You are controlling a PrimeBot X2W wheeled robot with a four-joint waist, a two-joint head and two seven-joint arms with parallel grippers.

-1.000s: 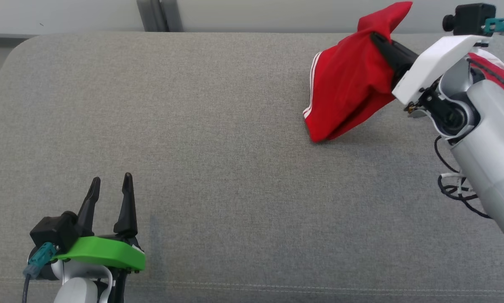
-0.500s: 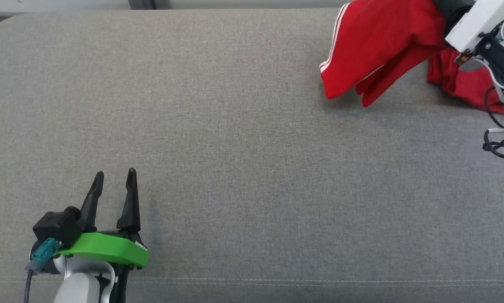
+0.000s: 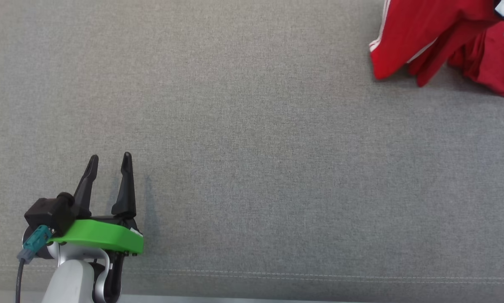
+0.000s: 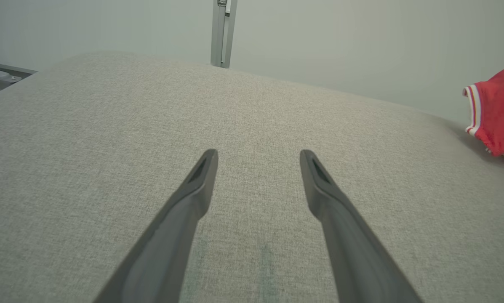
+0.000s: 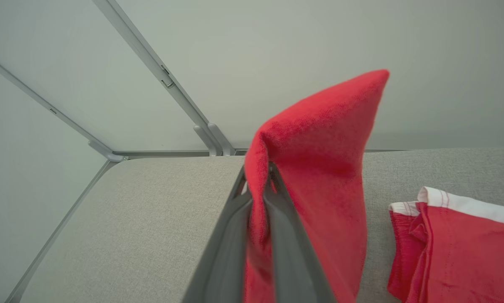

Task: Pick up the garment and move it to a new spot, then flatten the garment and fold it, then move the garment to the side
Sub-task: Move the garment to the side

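the red garment [image 3: 407,38] was at the far right of the grey fabric-covered table [image 3: 252,126], part of it lifted and hanging down so that its lower corner with thin white side stripes met the table or hung just above it. in the right wrist view the right gripper [image 5: 258,174] had its dark fingers [image 5: 230,235] clenched on a fold of the garment [image 5: 319,168], the cloth pinched between them and standing up in a peak beyond the tips. just to the right of that fold a darker red heap with a white band [image 5: 458,240] lay on the table; whether it was one piece with the held cloth could not be told. the left gripper [image 3: 110,156] was at the near left, well apart from the garment, its fingers released and spread with nothing between them, low over bare fabric. from the left wrist view the left gripper [image 4: 258,153] pointed toward the far edge, with the striped hem of the garment [image 4: 498,113] at the right.
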